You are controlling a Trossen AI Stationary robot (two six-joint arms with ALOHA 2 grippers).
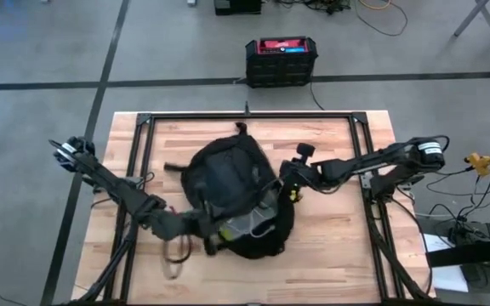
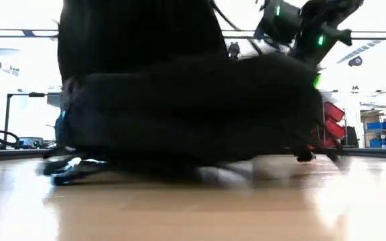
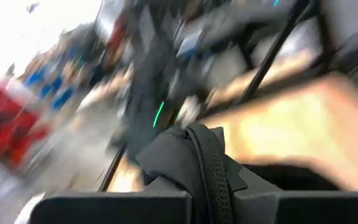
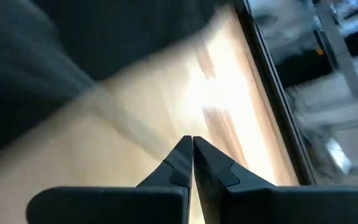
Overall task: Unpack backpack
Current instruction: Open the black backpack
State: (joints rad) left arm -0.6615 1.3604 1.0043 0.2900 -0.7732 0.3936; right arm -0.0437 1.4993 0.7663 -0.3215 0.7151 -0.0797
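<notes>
The black backpack [image 1: 228,183] hangs over the middle of the wooden table [image 1: 330,246], and it fills the low view as a dark mass [image 2: 193,107]. A pale grey lining [image 1: 247,225] shows at its near end. My left gripper [image 1: 208,231] reaches in from the table's left to the backpack's near-left edge and is shut on its fabric [image 3: 194,152]. My right gripper [image 1: 287,182] hangs at the backpack's right side, shut, with nothing between its fingers [image 4: 191,142]. It is over bare wood, and the backpack [image 4: 48,56] is beside it. My left gripper pinches a raised fold of the backpack's black fabric with a ribbed zip-like band [image 3: 209,168] between its two fingers, at the near-left edge of the bag. It comes in slanting from the table's left. The rest of the backpack hangs above the table.
Loose straps [image 1: 175,253] trail onto the table near the left arm. A black metal frame [image 1: 253,116] runs around the tabletop. A black-and-red hard box [image 1: 281,59] stands on the floor beyond the far edge. Bare wood lies to the right and near side.
</notes>
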